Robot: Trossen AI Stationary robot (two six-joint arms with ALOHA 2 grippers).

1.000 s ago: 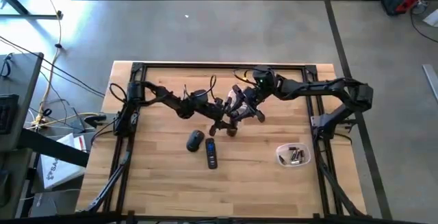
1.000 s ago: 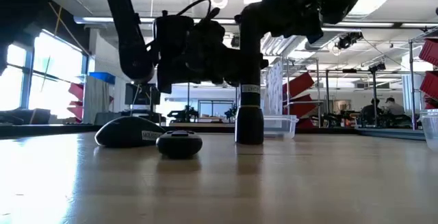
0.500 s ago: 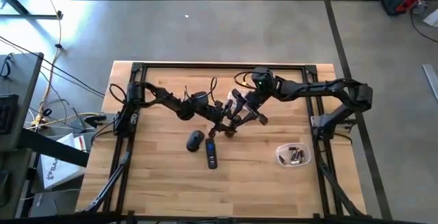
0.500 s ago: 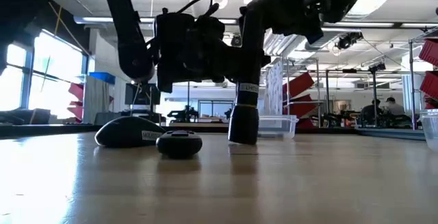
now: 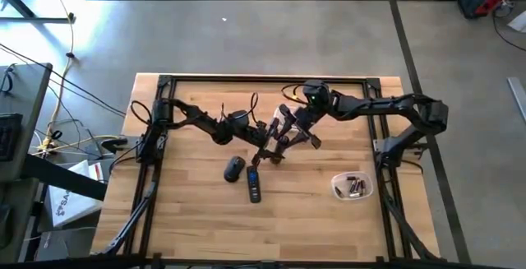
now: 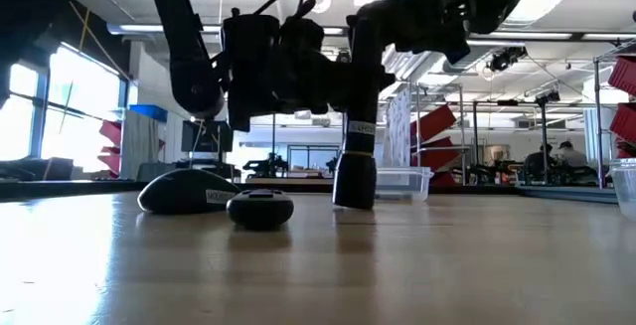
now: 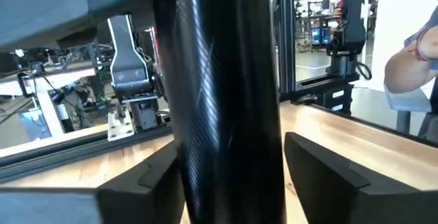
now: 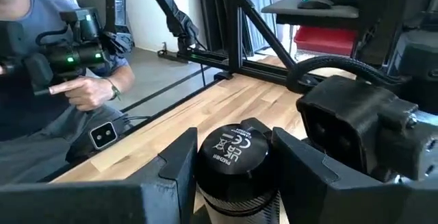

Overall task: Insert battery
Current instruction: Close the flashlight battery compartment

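Observation:
A black flashlight [image 6: 356, 156] stands nearly upright at mid-table, slightly tilted. Whether its thick lower end [image 6: 354, 188] touches the wood, I cannot tell. My left gripper [image 5: 265, 143] is shut on its barrel [image 7: 226, 101]. My right gripper [image 5: 288, 136] is shut on its upper end, a round cap [image 8: 233, 152] with printed marks. Loose batteries lie in a clear cup [image 5: 352, 187] at the near right. No battery shows at the flashlight. My left gripper pinches the flashlight's barrel [image 7: 205, 135] between its two fingers [image 7: 147, 176], coming level from the table's left and lying across the barrel. The barrel stands almost upright in the hold. My right gripper pinches the cap end [image 8: 229, 176] between its two fingers [image 8: 179, 162]. It comes slanting from the far right, above my left gripper's hold.
A black computer mouse [image 5: 234, 169] and a dark remote [image 5: 254, 183] lie just near-left of the flashlight. A black frame [image 5: 263, 78] runs along the table's far edge and sides. A person's hand and arm [image 8: 82, 90] show beyond the table in the right wrist view.
The flashlight has tipped from upright to a slight slant. Its lower end has swung a little toward the table's left while its top has stayed in place. Both grippers have kept their holds.

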